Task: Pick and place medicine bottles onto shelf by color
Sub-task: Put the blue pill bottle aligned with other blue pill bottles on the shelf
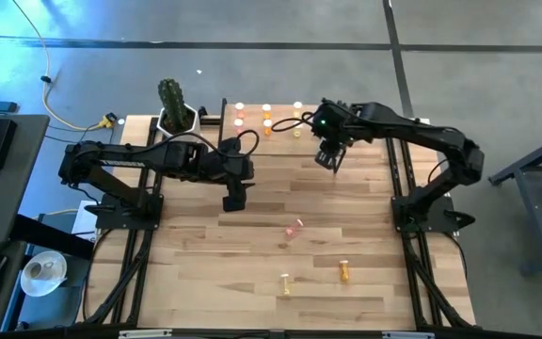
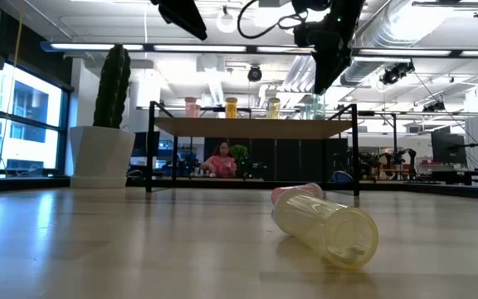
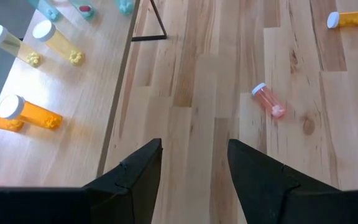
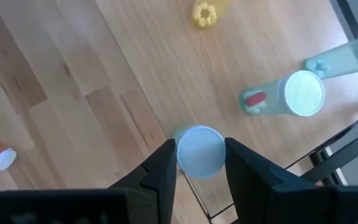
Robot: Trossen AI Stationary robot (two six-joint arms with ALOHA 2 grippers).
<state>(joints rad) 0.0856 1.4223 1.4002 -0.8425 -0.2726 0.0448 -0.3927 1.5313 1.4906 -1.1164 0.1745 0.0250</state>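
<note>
The shelf (image 1: 252, 115) stands at the table's far edge with several medicine bottles upright on it: pink, orange, yellow and pale green ones (image 4: 303, 93). Three more bottles lie on the table: pink (image 1: 295, 226), orange (image 1: 344, 272) and yellow (image 1: 285, 282). My right gripper (image 4: 201, 163) is at the shelf's front edge, near its right end, shut on a white-capped pale green bottle (image 4: 201, 149). My left gripper (image 3: 194, 165) stands open above the table's middle, near the shelf's front edge, with nothing between its fingers. My right gripper pinches the bottle at its white cap (image 4: 186, 155) between its two fingers, one on each side. The fingers come from above, slanting down. The bottle stands upright in the hold, cap up, set down on the shelf.
A cactus in a white pot (image 1: 173, 108) stands at the far left, beside the shelf. The shelf's black legs (image 4: 334, 152) show close to the held bottle. The table's near half holds only the three lying bottles.
</note>
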